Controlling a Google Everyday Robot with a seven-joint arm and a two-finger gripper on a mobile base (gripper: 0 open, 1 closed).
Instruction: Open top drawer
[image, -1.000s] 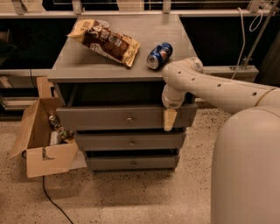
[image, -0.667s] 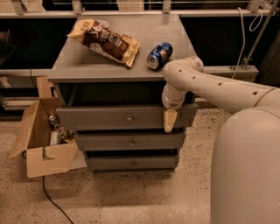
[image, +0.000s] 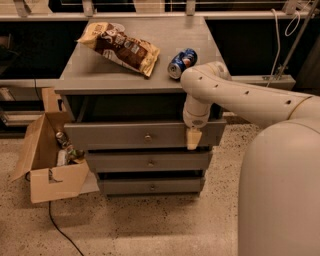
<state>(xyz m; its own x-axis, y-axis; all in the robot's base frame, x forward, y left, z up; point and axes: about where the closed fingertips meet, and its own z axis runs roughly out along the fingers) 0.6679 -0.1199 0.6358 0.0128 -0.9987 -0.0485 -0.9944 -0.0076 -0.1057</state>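
Note:
The top drawer (image: 115, 135) is the widest grey front under the cabinet top, with a small round metal knob (image: 148, 136) at its centre. A dark gap shows between this front and the cabinet top. My gripper (image: 193, 138) hangs from the cream arm (image: 235, 92) and points down in front of the right part of the top drawer front, well right of the knob. It holds nothing that I can see.
Two narrower drawers (image: 149, 162) (image: 151, 187) sit below. A chip bag (image: 120, 46) and a blue can (image: 181, 63) lie on the cabinet top (image: 100, 80). An open cardboard box (image: 47, 160) with items stands on the floor at left, with a black cable (image: 60, 227) beside it.

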